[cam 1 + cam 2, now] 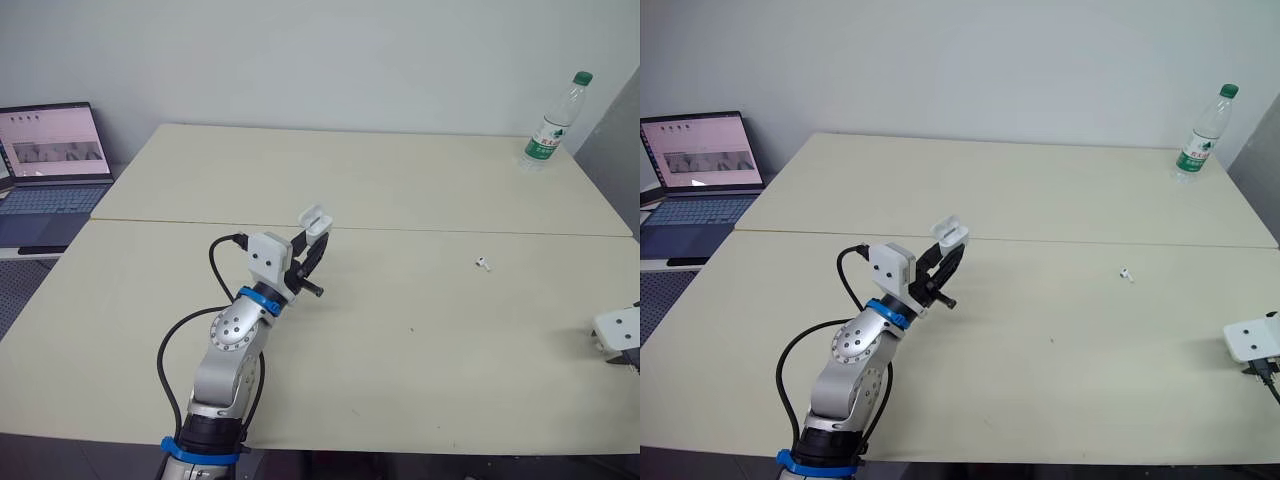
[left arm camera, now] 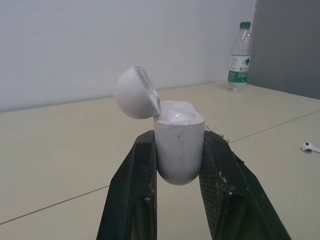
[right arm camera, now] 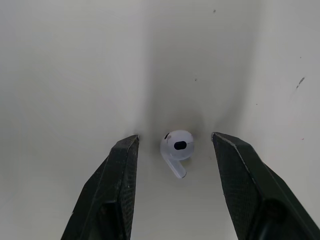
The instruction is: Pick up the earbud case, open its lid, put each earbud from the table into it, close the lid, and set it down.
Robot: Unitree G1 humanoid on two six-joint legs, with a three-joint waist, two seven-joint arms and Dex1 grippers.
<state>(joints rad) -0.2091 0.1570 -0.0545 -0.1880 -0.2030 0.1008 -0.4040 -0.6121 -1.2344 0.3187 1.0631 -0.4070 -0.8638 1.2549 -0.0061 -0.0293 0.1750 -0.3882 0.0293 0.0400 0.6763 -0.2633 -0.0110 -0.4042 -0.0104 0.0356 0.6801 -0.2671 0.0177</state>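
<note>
Left eye view: the broad surface (image 1: pixel 420 180) has open room at its middle, with a bottle (image 1: pixel 553 122) at the far right edge. The left pincer (image 2: pixel 179 135) clamps the case (image 2: pixel 179 155), lid up, above mid-surface. The right pincer (image 3: pixel 175 136) stands wide around an earbud (image 3: pixel 177 149) lying on the surface. The second earbud (image 1: pixel 483 264) lies well apart from the case.

Place: office or lab workroom.
Tabletop (image 1: pixel 420 180): two plain pale tables pushed together, one seam across.
Laptop (image 1: pixel 52 165): open, screen lit, on a separate surface just beside the tabletop's left edge.
Water bottle (image 1: pixel 553 122): upright at the tabletop's far right corner.
Wall (image 1: pixel 300 50): bare, pale, behind the tabletop's far edge.
</note>
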